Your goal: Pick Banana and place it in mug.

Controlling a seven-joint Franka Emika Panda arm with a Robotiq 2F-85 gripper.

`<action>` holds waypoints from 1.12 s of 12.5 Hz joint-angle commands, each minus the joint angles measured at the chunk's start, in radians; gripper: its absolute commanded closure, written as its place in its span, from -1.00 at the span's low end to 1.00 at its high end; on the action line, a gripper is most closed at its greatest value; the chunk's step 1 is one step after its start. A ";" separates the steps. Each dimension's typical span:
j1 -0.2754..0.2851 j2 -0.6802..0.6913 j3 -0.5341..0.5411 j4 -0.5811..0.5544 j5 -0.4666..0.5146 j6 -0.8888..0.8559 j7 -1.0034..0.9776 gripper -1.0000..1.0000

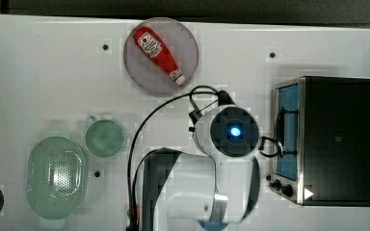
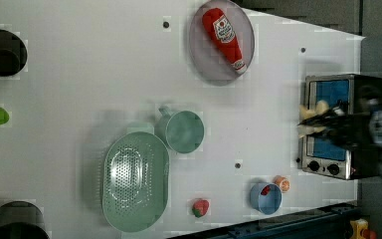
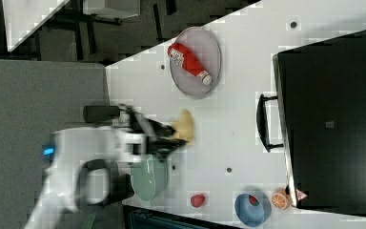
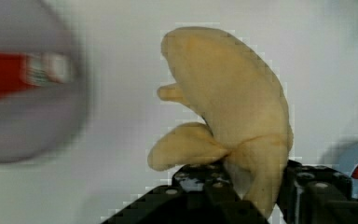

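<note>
My gripper point(image 4: 256, 186) is shut on the stem end of the pale yellow banana point(image 4: 233, 112), whose peel flaps stick out sideways. The banana point(image 3: 185, 126) hangs in the air above the white table, held by the gripper point(image 3: 171, 137). In the left view the banana point(image 2: 311, 117) and gripper point(image 2: 321, 124) sit in front of the toaster oven. The mint-green mug point(image 2: 183, 131) stands upright well off to the left view's left, beside the colander. In the top view the mug point(image 1: 105, 138) lies left of my wrist point(image 1: 233, 131). The arm partly covers the mug point(image 3: 147, 180) in the right view.
A ketchup bottle point(image 1: 158, 54) lies on a grey plate point(image 1: 139, 72). The toaster oven point(image 1: 335, 139) stands at the top view's right. Also on the table are a green perforated colander point(image 2: 135, 181), a blue bowl point(image 2: 266, 199), an orange slice point(image 2: 281, 183) and a strawberry point(image 2: 200, 207).
</note>
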 commanded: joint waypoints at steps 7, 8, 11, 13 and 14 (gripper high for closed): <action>0.022 -0.117 0.247 0.065 0.003 -0.187 0.207 0.46; 0.027 -0.109 0.287 0.065 0.024 -0.185 0.241 0.46; 0.036 -0.072 0.406 0.065 0.088 -0.130 0.358 0.46; 0.038 -0.025 0.472 0.061 0.089 -0.072 0.460 0.46; 0.038 0.005 0.501 0.057 0.089 -0.039 0.525 0.46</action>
